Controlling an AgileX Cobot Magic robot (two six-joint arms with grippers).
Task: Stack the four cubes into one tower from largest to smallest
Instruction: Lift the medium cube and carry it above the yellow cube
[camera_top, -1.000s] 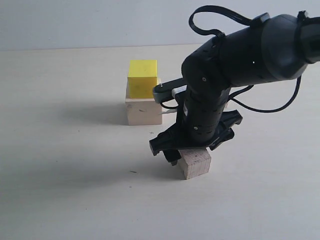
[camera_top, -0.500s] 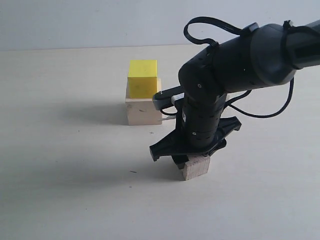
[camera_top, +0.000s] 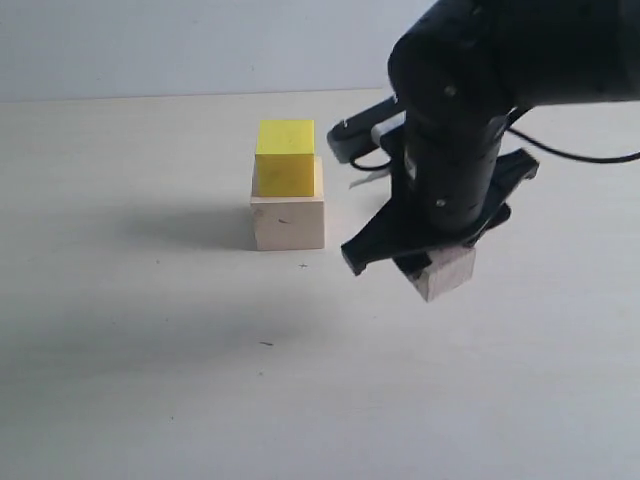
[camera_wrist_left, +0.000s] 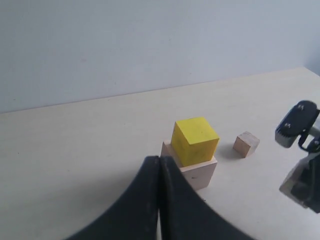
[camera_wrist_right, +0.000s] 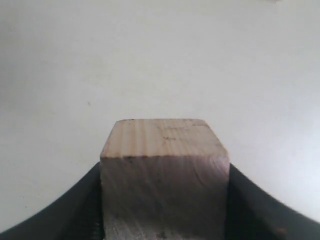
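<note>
Up off the surface (camera_top: 150, 350) since a second ago, the right pincer (camera_top: 430, 266) has carried the medium grainy cube (camera_top: 450, 275), clamped between its jaws, higher and to the right. On the surface, the largest pale cube (camera_top: 288, 222) bears the yellow cube (camera_top: 285, 158). The smallest cube (camera_wrist_left: 246, 144) sits alone near that stack. The left pincer (camera_wrist_left: 159, 162) is pressed narrow, holding nothing.

No writing, label, brand mark or number can be read on anything here, from where I stand.
</note>
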